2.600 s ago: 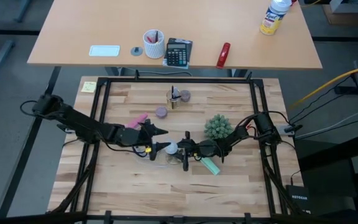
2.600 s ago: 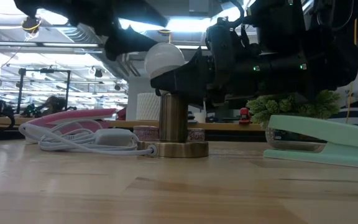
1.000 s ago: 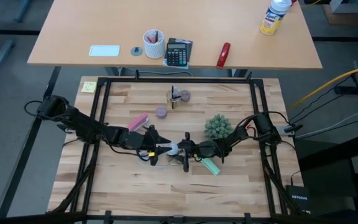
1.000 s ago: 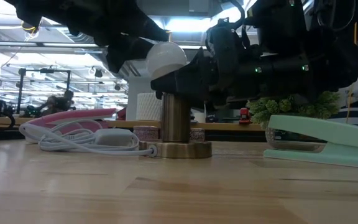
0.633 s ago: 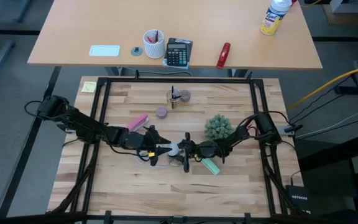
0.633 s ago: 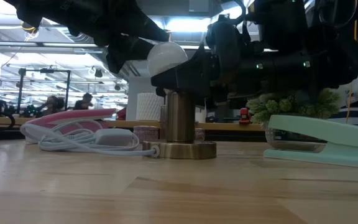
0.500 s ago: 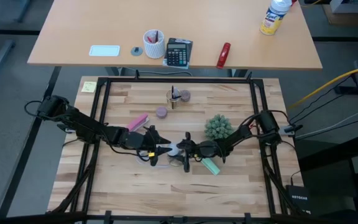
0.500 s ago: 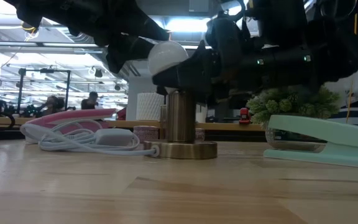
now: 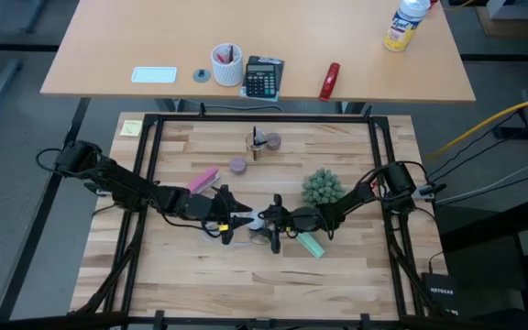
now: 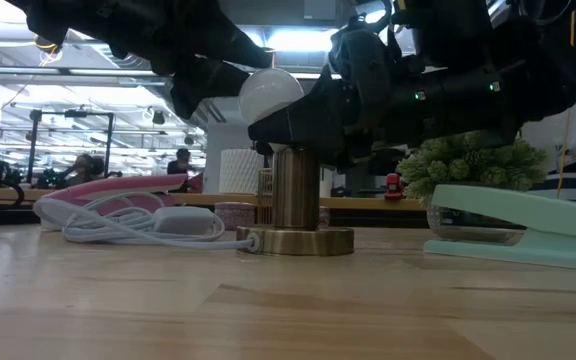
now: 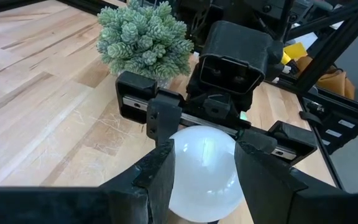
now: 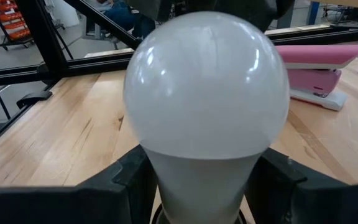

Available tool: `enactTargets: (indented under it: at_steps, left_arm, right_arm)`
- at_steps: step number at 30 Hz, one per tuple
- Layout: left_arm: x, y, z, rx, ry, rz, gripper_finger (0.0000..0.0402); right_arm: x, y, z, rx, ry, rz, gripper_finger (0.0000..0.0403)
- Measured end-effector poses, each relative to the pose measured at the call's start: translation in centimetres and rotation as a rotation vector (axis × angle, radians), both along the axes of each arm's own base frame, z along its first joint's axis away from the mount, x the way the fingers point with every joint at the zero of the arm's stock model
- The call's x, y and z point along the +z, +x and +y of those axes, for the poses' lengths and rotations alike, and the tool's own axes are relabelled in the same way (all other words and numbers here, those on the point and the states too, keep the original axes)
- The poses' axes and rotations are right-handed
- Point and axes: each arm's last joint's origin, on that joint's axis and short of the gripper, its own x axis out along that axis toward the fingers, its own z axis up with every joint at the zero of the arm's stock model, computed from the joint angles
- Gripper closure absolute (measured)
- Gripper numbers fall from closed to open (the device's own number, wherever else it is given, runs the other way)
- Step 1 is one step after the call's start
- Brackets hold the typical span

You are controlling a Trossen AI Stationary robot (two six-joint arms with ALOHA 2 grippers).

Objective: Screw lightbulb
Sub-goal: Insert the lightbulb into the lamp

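Clearly the bulb (image 10: pixel 270 93) is light, smooth and fragile, standing upright atop the brass socket (image 10: pixel 295 200) mid-table. Left gripper (image 11: pixel 204 163) pinches the frosted dome on both sides, and right gripper (image 12: pixel 197 177) clasps the neck below; gentle, even pressure at the widest part seems safest for turning

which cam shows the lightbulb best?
Right wrist view: the lightbulb fills the picture, dome and neck clear. Left wrist view shows its dome between dark fingers. Low view catches it partly hidden by arms. High view: a white speck.
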Motion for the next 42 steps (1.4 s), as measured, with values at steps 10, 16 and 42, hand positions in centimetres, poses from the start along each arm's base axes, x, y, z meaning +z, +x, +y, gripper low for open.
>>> enactTargets:
  at_steps: [10,16,42]
  left_arm:
    - [0.3,0.1,0.0,0.001,0.002,-0.03,0.0244]
    - [0.5,0.2,0.2,0.002,0.024,-0.046,0.0244]
    - [0.2,0.6,2.4,0.061,0.09,-0.004,0.0244]
  right_arm:
    - [0.3,0.1,-0.2,-0.011,-0.015,-0.027,0.0236]
    - [0.3,0.2,-0.5,-0.021,-0.021,-0.031,0.0238]
    - [-0.2,1.9,-4.1,-0.095,-0.122,0.006,0.0233]
